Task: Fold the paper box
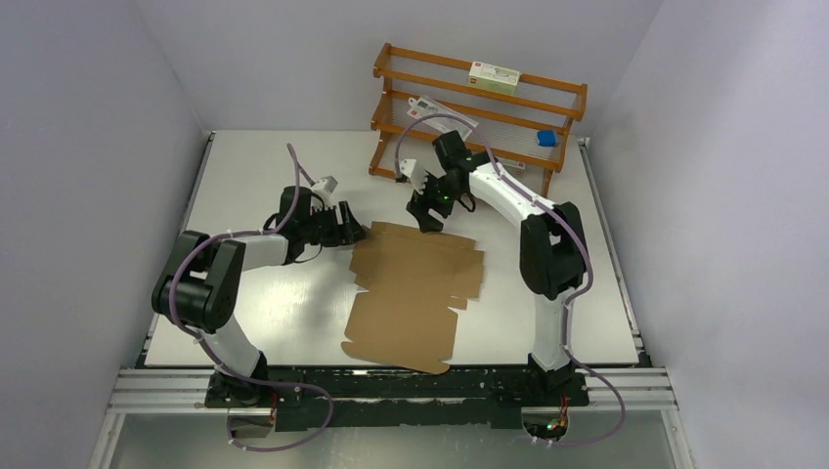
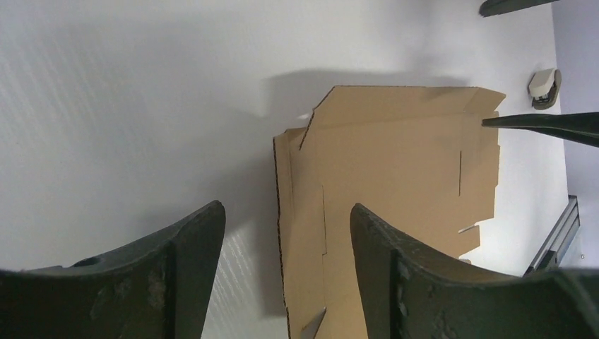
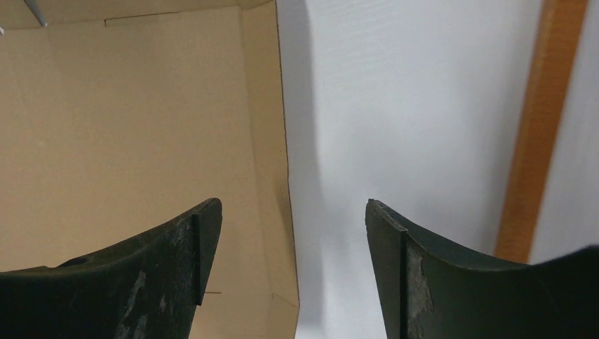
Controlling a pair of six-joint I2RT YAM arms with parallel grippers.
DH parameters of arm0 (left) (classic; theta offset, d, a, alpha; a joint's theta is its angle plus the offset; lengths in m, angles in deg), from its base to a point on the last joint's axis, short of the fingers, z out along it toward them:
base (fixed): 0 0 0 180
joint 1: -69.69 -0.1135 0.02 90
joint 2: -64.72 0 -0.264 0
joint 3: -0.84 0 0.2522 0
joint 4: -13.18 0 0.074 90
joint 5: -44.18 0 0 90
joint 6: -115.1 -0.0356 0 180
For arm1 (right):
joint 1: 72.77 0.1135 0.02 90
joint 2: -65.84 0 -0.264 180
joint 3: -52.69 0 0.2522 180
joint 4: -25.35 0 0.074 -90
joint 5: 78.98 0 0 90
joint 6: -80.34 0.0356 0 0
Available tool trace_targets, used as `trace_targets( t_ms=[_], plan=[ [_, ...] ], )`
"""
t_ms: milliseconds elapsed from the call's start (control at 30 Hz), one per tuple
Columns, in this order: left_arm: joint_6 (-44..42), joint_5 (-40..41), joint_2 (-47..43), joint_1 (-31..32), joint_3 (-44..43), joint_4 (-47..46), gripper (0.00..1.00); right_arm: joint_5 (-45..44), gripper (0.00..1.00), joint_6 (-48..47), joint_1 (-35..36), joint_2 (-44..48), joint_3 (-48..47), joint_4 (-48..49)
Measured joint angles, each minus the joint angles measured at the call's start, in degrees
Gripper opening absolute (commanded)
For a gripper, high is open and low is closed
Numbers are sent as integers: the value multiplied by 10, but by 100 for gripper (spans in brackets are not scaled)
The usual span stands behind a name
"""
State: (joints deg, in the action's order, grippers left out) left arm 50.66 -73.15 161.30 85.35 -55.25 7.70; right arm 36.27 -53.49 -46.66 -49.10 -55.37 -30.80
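A: Cardboard, count?
B: One flat brown cardboard sheet with flaps, the paper box (image 1: 415, 288).
A: Robots?
B: Two black-and-white jointed arms: left arm (image 1: 210, 283), right arm (image 1: 547, 249). One black two-finger gripper on each, so two: left gripper (image 1: 354, 232), right gripper (image 1: 427, 217).
A: Furniture?
B: One white table (image 1: 264, 176), one orange wooden rack (image 1: 430, 56).
A: Items on the rack?
B: Three: one white-and-green carton (image 1: 494, 75), one flat white packet (image 1: 440, 109), one small blue block (image 1: 546, 139).
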Motion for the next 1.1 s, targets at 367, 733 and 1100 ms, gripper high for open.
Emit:
trace_targets(
  t_ms=[367,733,1100],
  plan=[
    [-14,-22,21,3,-6,12,65,67,64,-13,-35,-99,-51,-61],
    [-21,-30,24,3,-10,12,64,103,39,-30,-39,-150,-95,-98],
    [-23,-36,24,3,-10,12,64,128,33,-51,-40,-173,-116,-131]
  ],
)
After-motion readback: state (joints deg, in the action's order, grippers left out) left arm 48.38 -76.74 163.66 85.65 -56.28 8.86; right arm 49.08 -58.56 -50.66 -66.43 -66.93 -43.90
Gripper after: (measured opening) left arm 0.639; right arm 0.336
